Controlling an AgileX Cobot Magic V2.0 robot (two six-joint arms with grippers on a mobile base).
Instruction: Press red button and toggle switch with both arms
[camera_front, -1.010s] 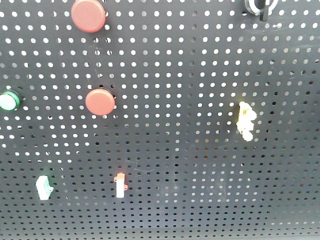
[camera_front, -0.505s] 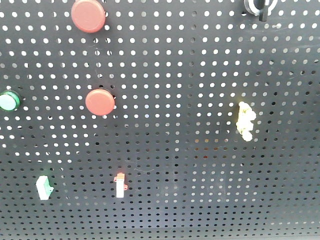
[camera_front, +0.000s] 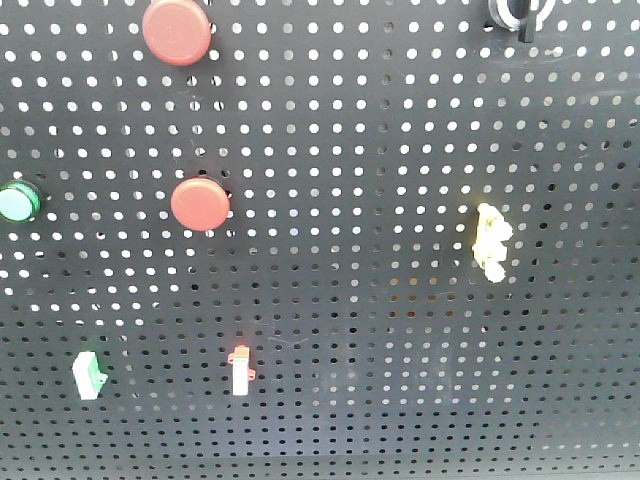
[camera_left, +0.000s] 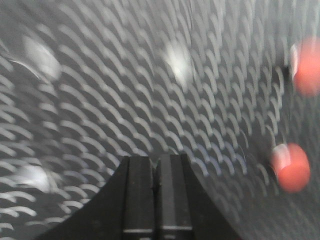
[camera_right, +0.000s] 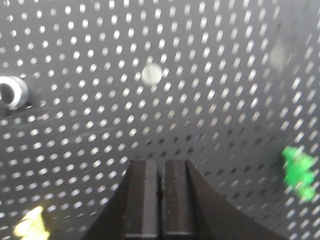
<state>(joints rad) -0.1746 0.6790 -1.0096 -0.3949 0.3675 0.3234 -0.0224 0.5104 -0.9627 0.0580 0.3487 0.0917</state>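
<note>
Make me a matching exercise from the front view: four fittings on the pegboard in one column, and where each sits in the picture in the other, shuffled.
Things:
1. red button (the larger one)
2. toggle switch (white, green tip)
3. yellow switch
4. green round button

Places:
a. left edge, mid-height
b. top edge, left of centre
c. right of centre, mid-height
d. lower left

Pairs: 1-b, 2-d, 3-c, 4-a
</note>
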